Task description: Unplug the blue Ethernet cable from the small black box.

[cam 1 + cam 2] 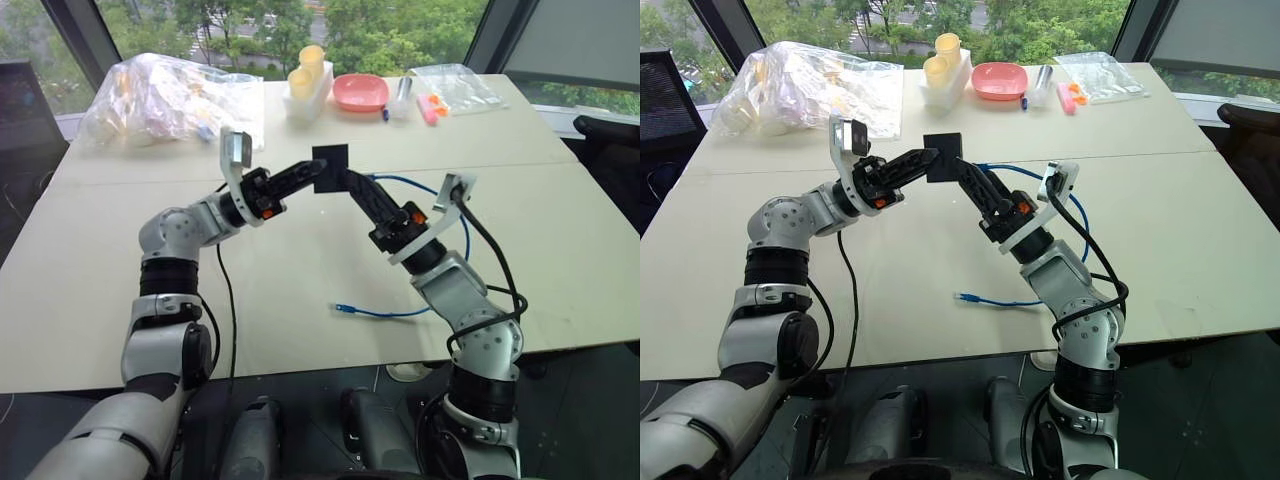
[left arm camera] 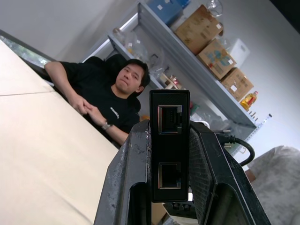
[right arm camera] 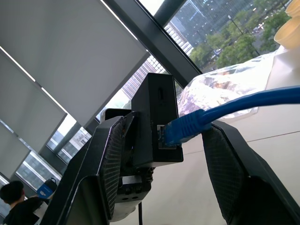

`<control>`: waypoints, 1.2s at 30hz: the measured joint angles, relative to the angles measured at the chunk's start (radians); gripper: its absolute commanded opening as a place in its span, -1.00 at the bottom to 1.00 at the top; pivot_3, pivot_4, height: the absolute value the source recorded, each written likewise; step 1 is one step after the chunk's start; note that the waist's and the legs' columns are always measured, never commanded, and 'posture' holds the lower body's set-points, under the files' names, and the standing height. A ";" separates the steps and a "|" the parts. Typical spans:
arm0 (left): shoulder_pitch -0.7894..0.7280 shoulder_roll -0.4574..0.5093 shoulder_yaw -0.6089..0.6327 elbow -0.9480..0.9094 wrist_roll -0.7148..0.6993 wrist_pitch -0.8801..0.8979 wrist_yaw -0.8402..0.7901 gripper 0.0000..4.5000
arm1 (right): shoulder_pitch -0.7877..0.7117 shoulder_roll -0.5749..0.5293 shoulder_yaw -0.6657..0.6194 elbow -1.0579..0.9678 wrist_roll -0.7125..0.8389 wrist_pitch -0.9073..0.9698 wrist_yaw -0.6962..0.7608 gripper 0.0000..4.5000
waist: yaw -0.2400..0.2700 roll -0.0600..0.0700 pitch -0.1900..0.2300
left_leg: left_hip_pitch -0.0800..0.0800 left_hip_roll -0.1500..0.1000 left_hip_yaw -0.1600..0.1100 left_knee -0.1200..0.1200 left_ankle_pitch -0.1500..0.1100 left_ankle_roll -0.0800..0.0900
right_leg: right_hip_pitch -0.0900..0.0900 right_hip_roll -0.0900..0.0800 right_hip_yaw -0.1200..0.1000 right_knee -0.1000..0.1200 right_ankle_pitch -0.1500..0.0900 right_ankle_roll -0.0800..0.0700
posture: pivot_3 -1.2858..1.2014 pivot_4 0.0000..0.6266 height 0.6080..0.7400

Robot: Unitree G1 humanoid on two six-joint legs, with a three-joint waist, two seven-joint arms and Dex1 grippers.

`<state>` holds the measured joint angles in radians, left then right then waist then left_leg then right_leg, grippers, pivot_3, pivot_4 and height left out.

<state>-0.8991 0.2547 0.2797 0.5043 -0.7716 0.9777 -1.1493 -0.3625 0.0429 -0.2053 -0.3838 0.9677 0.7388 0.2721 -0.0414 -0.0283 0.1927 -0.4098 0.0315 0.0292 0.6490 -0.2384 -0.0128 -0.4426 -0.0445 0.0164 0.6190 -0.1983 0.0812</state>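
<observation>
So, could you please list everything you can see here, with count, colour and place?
small black box: one, black, held up above the table
blue Ethernet cable: one, blue, plugged into the box; free plug lying on the table
table: one, beige
plastic bags: two, clear, at the far corners
bowl: one, pink, far edge
cups: cream, in a white tray
people: at least two, one in a black shirt seated past the table
left gripper: black, shut on the box
right gripper: black, fingers on either side of the plug
</observation>
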 measured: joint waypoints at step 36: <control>0.012 0.117 -0.031 -0.010 -0.061 0.019 0.019 -0.78 | -0.023 -0.086 -0.021 0.081 0.106 -0.108 -0.058 -1.00 | -0.002 0.000 0.000 | 0.000 0.000 0.000 0.000 0.000 0.000 | 0.000 0.000 0.000 -0.001 0.000 0.000 | 0.03 -0.52 1.00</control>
<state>-0.8873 0.3717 0.2491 0.4943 -0.8328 0.9966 -1.1303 -0.3858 -0.0436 -0.2262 -0.3032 1.0737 0.6313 0.2137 -0.0431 -0.0283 0.1927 -0.4098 0.0316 0.0293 0.6486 -0.2384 -0.0128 -0.4427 -0.0447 0.0168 0.6179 -0.1985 0.0809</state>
